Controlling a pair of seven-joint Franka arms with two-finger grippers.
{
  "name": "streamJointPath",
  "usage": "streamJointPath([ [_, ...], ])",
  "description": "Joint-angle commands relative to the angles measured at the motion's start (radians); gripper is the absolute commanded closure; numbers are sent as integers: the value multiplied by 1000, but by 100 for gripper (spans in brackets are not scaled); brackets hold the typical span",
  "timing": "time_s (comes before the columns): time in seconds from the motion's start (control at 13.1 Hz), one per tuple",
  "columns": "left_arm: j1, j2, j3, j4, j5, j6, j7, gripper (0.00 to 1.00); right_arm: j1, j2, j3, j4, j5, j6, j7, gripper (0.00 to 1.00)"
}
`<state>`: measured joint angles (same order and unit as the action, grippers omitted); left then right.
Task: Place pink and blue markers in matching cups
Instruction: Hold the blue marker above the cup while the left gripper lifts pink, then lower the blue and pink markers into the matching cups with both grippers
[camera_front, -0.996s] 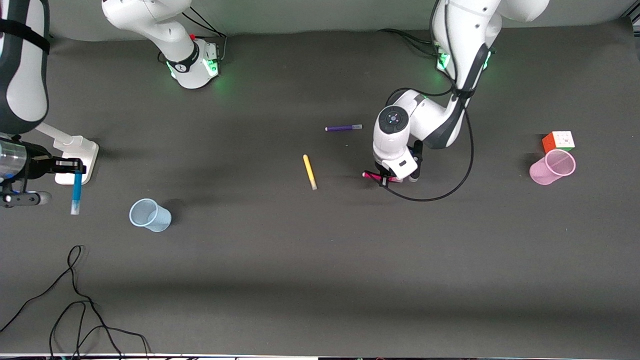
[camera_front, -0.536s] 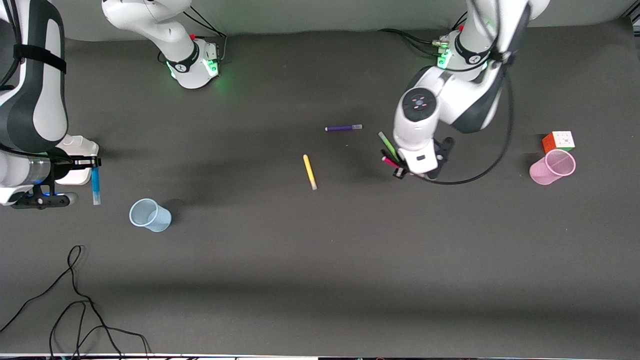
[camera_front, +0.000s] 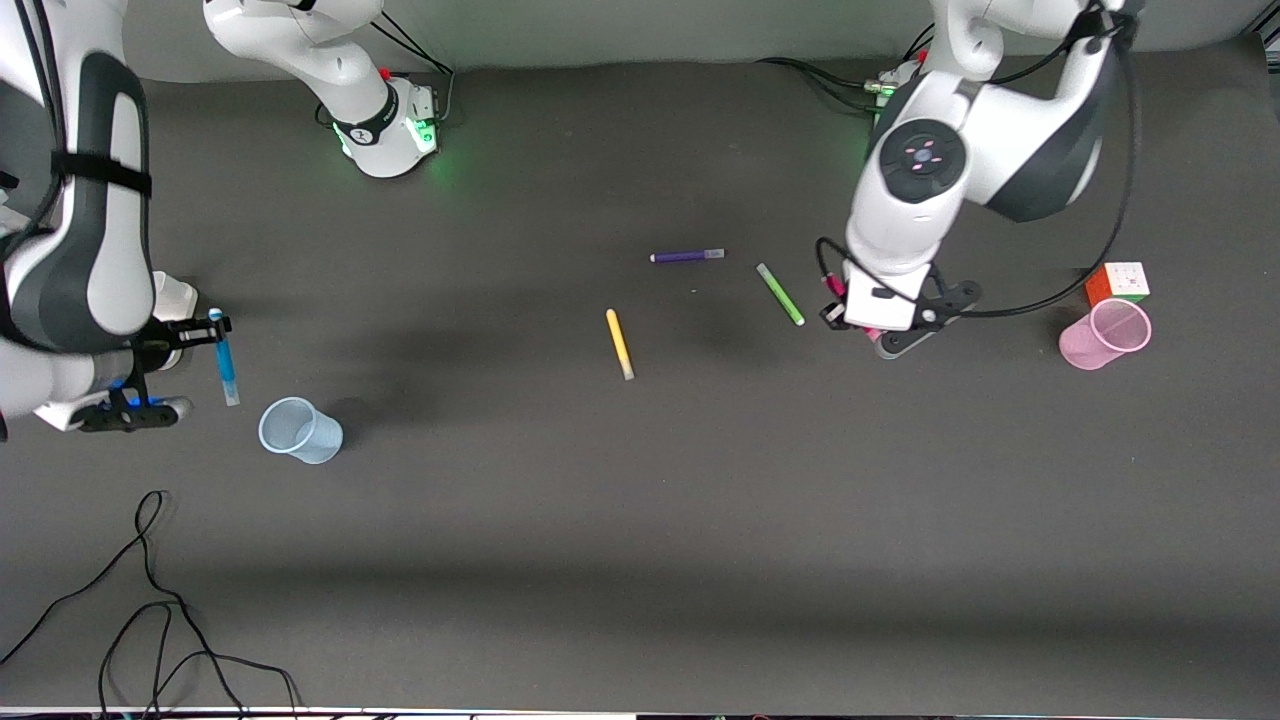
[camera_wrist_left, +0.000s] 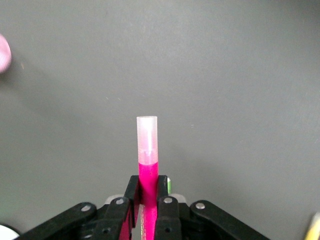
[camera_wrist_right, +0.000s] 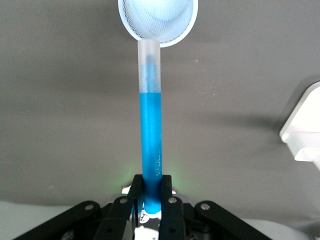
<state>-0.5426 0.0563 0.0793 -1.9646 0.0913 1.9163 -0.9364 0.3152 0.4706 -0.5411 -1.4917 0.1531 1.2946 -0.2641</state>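
Note:
My left gripper (camera_front: 846, 312) is shut on the pink marker (camera_wrist_left: 148, 165) and hangs over bare table between the green marker and the pale pink cup (camera_front: 1105, 335). That cup stands at the left arm's end of the table and shows as a pink edge (camera_wrist_left: 3, 52) in the left wrist view. The marker's clear cap sticks out past the left gripper (camera_wrist_left: 148, 186). My right gripper (camera_front: 207, 328) is shut on the blue marker (camera_front: 226, 362), over the table beside the pale blue cup (camera_front: 299, 430). In the right wrist view the blue marker (camera_wrist_right: 151, 115), held in the right gripper (camera_wrist_right: 151, 186), points its cap at the blue cup's rim (camera_wrist_right: 158, 20).
A yellow marker (camera_front: 619, 343), a purple marker (camera_front: 686, 256) and a green marker (camera_front: 780, 293) lie mid-table. A colour cube (camera_front: 1118, 283) touches the pink cup. A white stand (camera_wrist_right: 305, 135) sits by the right gripper. Black cables (camera_front: 150, 600) lie near the front edge.
The left gripper lifted the pink marker off the table and carried it toward the pink cup, uncovering the green marker. The right gripper carried the blue marker closer to the blue cup.

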Motion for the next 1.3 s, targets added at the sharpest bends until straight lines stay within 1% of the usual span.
streamJointPath([
  [0.0,48,-35,-3,53,34,-118,288,100,-62,163,7,183,83,-107,-37,100],
  [0.15,67,-38,-4,87,105,-186,445,100,-73,219,9,218,115,-116,-37,100],
  [0.23,69,-50,-3,89,107,-192,477,100,-77,244,12,228,143,-116,-43,100],
  [0.38,117,-73,-6,81,107,-194,543,100,-82,293,13,243,180,-116,-43,100],
  [0.46,137,-85,-3,79,107,-195,623,100,-96,312,15,245,197,-116,-49,100],
  [0.54,192,-104,-4,75,97,-195,710,100,-110,330,18,248,212,-116,-53,100],
  [0.69,261,-136,-4,64,94,-198,865,100,-139,342,32,246,214,-116,-66,100],
  [0.92,360,-186,-4,12,57,-181,945,100,-145,348,32,245,212,-116,-70,100],
  [1.23,505,-202,-4,-52,57,-125,1180,100,-145,381,35,249,214,-116,-69,100],
])
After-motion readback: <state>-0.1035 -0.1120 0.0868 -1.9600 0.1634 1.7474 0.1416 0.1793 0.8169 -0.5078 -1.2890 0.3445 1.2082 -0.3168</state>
